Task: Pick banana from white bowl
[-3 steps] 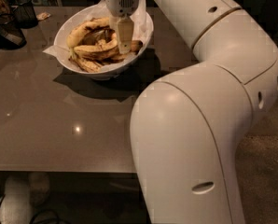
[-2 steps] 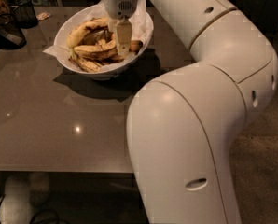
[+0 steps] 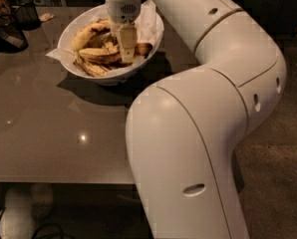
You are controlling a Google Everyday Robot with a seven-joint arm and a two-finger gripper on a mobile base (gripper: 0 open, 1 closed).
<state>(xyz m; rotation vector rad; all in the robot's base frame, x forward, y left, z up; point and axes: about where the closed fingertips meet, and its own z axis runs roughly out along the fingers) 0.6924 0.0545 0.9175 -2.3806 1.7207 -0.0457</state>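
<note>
my gripper [image 3: 127,46] is moving down in the bowl [image 3: 113,75], to the banana [image 3: 99,55]; grip state i cannot tell. next, secure it and lift straight.

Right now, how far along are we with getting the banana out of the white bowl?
The approach looks nearly done: the gripper is down inside the white bowl, at the right side of the fruit pile. In hand is the lowering to the banana. I cannot tell whether the gripper has the banana, which lies in the bowl among the others. Left to do: secure it and lift it clear of the bowl.
</note>
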